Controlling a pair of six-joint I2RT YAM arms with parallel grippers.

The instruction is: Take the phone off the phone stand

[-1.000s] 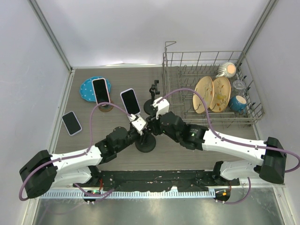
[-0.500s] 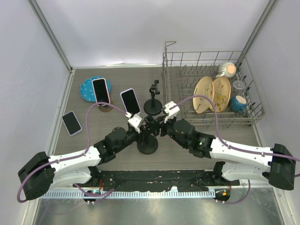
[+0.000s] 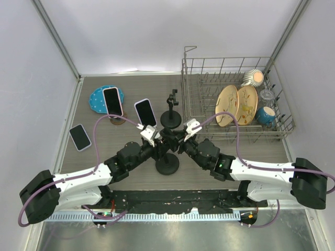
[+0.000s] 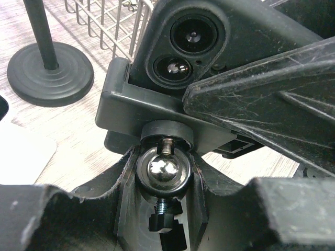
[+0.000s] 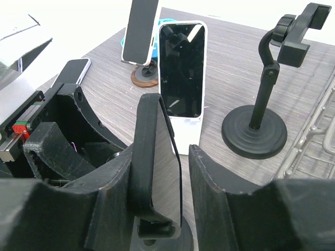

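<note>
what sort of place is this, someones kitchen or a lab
Most likely a robot lab test cell, not a kitchen: two robot arms bolted side by side, plain white panel walls boxing it in, and a dish rack and phones staged as props.

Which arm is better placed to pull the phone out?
Right: the right gripper straddles the phone, a finger on each side; the left gripper is clamped on the ball joint of the phone stand, bracing it.
</note>
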